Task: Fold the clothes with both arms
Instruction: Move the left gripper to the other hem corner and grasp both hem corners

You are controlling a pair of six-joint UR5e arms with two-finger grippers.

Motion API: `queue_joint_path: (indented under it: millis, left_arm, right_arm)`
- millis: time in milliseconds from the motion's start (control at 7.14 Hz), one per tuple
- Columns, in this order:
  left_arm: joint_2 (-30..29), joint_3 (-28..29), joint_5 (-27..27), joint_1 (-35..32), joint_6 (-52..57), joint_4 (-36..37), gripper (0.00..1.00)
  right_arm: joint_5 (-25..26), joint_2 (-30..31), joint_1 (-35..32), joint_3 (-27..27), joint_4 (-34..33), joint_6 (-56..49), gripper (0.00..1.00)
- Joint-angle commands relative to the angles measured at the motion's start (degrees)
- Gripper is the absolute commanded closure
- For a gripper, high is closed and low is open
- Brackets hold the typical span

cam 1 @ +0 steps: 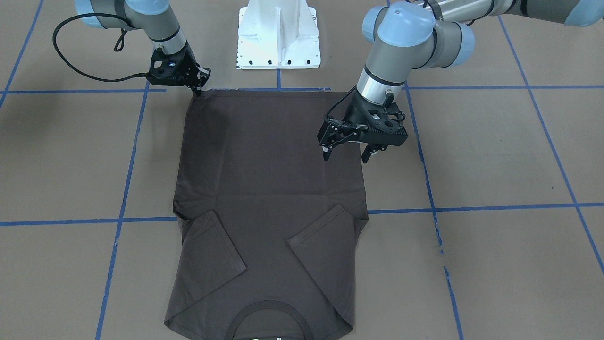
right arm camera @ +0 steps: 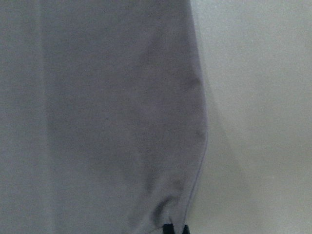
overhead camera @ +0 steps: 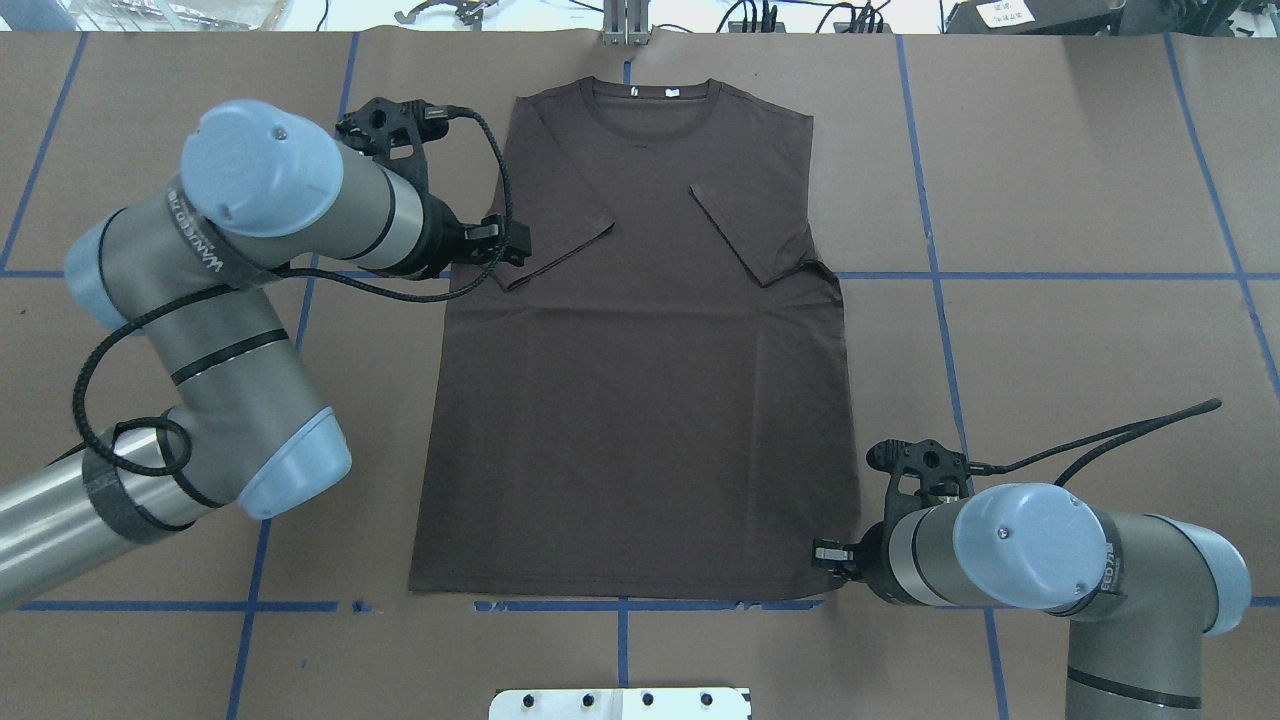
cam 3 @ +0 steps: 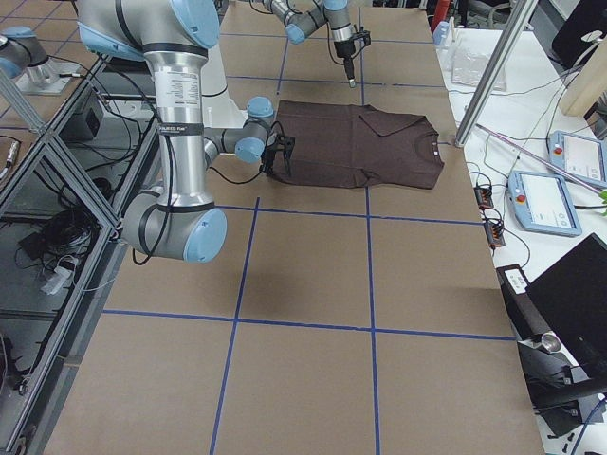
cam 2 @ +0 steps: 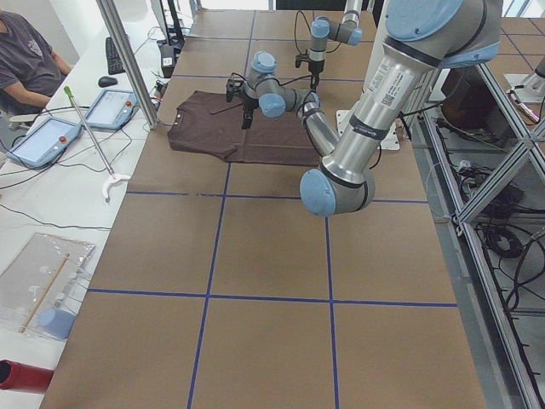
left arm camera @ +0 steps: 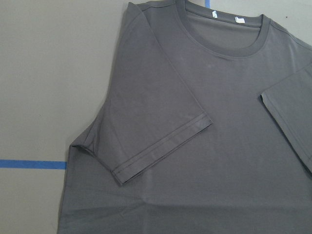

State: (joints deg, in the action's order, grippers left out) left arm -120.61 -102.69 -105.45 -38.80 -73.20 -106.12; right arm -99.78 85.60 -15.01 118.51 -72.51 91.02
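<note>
Your left gripper (cam 1: 345, 156) hangs well above the cloth with its two black fingers spread wide and nothing between them. It is raised over the T-shirt (overhead camera: 640, 400), at the side edge on its own side. Your left arm (overhead camera: 260, 200) comes in from the overhead view's left, folded sharply at the elbow, with the wrist pointing down and a black cable (overhead camera: 110, 360) looping off it. Its wrist camera looks down on one folded sleeve and the neckline.

In the middle, the T-shirt lies spread flat and front up on the matte brown table (overhead camera: 1050, 350). The collar (overhead camera: 650, 100) is at the far edge and the hem is toward the white pedestal base (cam 1: 278, 38). The cloth is a soft dark brown-grey knit, nearly free of wrinkles, with a round ribbed collar and stitched hems. Both sleeves (overhead camera: 560, 235) are turned in onto the chest, angled toward each other. Blue tape lines (overhead camera: 1050, 275) mark the table into a grid.

On the right, your right gripper (cam 1: 198, 90) is down at table level on the hem corner on its side. Its fingers are drawn almost together, pinching that corner, and the wrist view shows the cloth puckered at their tips. Your right arm (overhead camera: 1020, 545) sits low, with its forearm close to level.

You have two arms, two grippers, one T-shirt, two sleeves and two small white tags (left arm camera: 213, 14) inside the neck.
</note>
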Motion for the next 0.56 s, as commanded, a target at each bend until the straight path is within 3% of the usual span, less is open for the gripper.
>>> queue_joint_path:
  millis: [0,140,420]
  left_arm:
    - [8.0,-7.7,0.3,5.8,-12.2,-0.1,0.00]
    - [11.3,-10.0,0.7,10.9,-18.8,0.4,0.00]
    - [14.3,-11.0,10.4,22.6,-30.8,2.8,0.03]
  right_arm:
    - [0.0,0.4,-2.2,2.6,0.0,0.0,1.00]
    - [-0.4,0.4,-2.9,3.4,0.0,0.0,1.00]
    - [-0.2,0.0,-3.1,3.2,0.3,0.0,1.00]
